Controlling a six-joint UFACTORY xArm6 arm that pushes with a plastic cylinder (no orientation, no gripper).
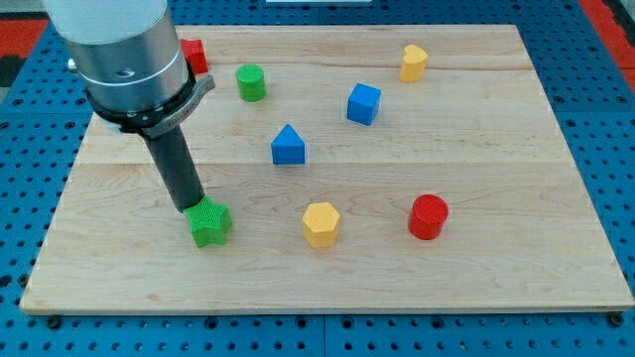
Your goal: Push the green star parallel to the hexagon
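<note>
The green star [210,224] lies on the wooden board [496,278] at the view's lower left. The yellow hexagon [320,223] lies to its right at about the same height in the view, a block's width or two away. My tip [191,207] rests at the star's upper left edge, touching or nearly touching it. The dark rod rises from there up to the grey arm body at the view's top left.
A blue triangle [288,145] and a blue cube [363,103] lie mid-board. A green cylinder [251,82] and a red block [193,56], partly hidden by the arm, lie at the top left. A yellow block [414,62] lies top right, a red cylinder [429,216] lower right.
</note>
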